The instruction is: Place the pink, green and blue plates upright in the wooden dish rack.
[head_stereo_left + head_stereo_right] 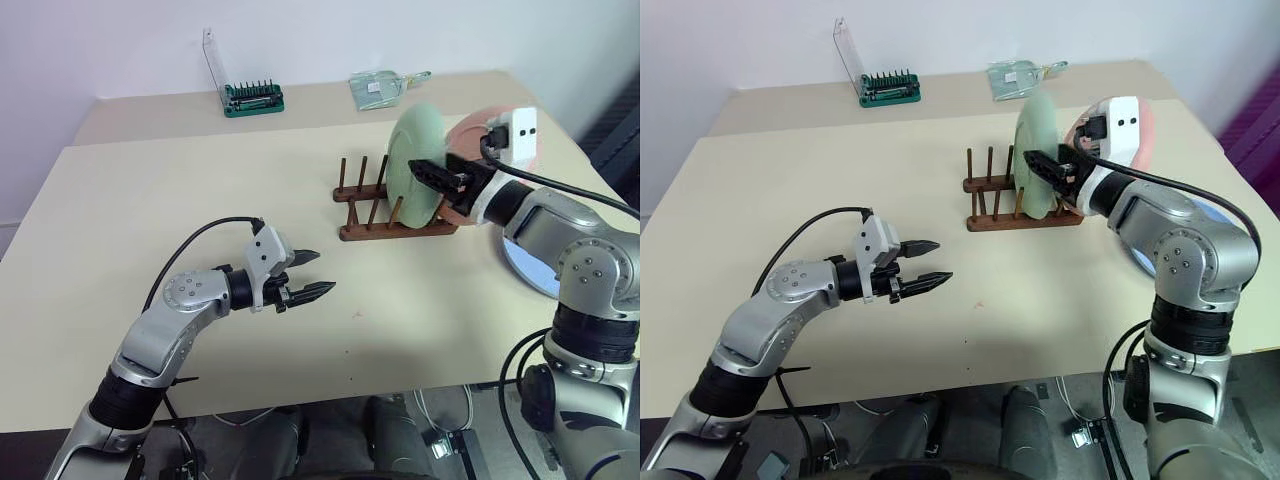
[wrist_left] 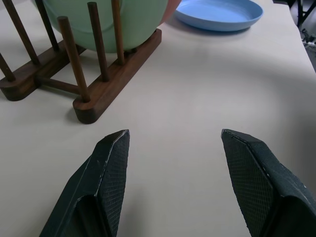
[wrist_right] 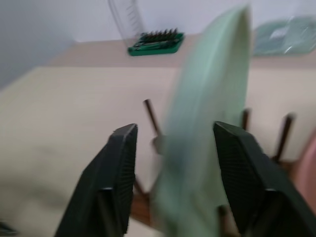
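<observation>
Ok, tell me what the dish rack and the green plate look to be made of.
Wooden dish rack: dark brown wood, smooth finish; round dowel pegs set in solid rails, faint grain in the left wrist view.
Green plate: probably plastic or melamine, possibly glazed ceramic; flat pale mint colour, thin rim, matte with no glare.

The right end effector (image 3: 173, 148) has its two black fingers (image 3: 111, 177) spread, one on each side of the green plate (image 3: 207, 143). The plate stands on edge, blurred, and the fingers do not clearly press on it. Behind the plate, dark pegs of the wooden dish rack (image 3: 153, 121) rise from the pale worktop (image 3: 64, 113). Far beyond the plate lies a green bit case (image 3: 155, 42). A sliver of pink plate (image 3: 306, 168) shows just beside the green plate.
</observation>
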`<state>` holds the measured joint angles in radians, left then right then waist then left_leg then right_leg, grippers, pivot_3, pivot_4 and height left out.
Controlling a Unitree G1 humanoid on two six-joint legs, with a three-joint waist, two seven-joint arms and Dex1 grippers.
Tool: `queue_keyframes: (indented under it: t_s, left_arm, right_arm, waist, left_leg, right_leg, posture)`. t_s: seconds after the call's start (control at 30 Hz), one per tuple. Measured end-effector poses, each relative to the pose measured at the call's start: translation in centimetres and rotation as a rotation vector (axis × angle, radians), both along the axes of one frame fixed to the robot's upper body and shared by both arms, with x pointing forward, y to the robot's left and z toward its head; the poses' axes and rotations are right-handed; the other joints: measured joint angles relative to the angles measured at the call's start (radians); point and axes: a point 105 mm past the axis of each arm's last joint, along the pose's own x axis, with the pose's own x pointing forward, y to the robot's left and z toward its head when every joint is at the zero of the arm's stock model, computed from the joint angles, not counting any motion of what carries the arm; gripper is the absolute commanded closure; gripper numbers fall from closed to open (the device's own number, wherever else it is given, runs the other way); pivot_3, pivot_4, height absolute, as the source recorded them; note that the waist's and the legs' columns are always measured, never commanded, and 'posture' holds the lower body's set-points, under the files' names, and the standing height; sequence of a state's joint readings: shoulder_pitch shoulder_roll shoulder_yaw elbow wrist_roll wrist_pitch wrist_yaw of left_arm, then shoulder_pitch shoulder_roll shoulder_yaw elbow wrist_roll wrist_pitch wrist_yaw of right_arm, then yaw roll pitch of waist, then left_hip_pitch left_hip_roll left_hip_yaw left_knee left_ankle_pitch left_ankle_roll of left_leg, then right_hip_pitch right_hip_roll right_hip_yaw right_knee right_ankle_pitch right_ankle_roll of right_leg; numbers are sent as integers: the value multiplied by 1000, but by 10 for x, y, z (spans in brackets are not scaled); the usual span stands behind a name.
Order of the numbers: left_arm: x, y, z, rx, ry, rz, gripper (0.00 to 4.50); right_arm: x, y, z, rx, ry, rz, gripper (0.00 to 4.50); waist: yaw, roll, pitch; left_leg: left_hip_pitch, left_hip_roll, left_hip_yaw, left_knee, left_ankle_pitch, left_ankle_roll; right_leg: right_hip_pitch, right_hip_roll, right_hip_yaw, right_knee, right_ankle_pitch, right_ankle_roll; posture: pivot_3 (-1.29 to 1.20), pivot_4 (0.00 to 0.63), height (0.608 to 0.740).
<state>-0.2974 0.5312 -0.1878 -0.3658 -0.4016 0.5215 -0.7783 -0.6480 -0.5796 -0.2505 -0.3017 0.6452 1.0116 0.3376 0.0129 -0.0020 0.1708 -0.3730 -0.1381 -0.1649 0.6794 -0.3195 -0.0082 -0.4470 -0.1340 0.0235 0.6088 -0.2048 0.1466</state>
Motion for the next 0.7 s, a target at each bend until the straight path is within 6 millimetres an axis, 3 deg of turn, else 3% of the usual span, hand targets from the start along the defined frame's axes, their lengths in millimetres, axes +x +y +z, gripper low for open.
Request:
queue_keyframes:
  t_s: [0.1, 0.17, 0.33, 0.43, 0.53, 0.7]
  left_arm:
    - [0, -1, 0, -2, -1, 0, 1466]
    - [1, -2, 3, -5, -9, -5, 1466]
    - [2, -2, 6, -1, -20, -15, 1466]
    - [0, -5, 4, 9, -13, -43, 1466]
    - [-1, -9, 1, 11, -1, -72, 1466]
    - [2, -14, 6, 6, -27, -95, 1466]
  right_arm:
    - [-4, -3, 11, -77, -75, -1, 2323]
    - [-14, -16, 15, -173, -121, -8, 2323]
    - [-59, -75, 41, -279, -221, -57, 2323]
    - [-88, -110, 9, -323, -60, -84, 1487]
    - [-106, -125, -34, -357, 130, -88, 60]
    - [-106, -139, -86, -535, 297, -168, 60]
  waist:
    - [-1, 0, 0]
    - [6, 0, 0]
    - [26, 0, 0]
    - [31, 0, 0]
    - [23, 3, -1]
    - [20, 4, -2]
  left_leg:
    - [0, 0, 0, 0, 0, 0]
    - [-1, 0, -1, 0, 0, 0]
    - [0, 0, 0, 0, -1, 2]
    - [1, 0, -1, 1, -2, 3]
    - [2, 1, 4, 1, -2, 4]
    - [4, 4, 8, 1, -2, 4]
  right_leg:
    - [0, 0, 0, 0, 0, 0]
    - [0, 0, -1, -1, 0, 0]
    - [4, 0, -1, -7, 0, 1]
    - [7, 0, -2, -9, 1, 2]
    - [6, 0, 1, -10, 2, 3]
    - [7, 2, 2, -10, 3, 3]
  posture:
    - [0, 150, 740]
    - [0, 150, 740]
    - [0, 150, 740]
    - [0, 150, 740]
    - [0, 150, 740]
    - [0, 150, 740]
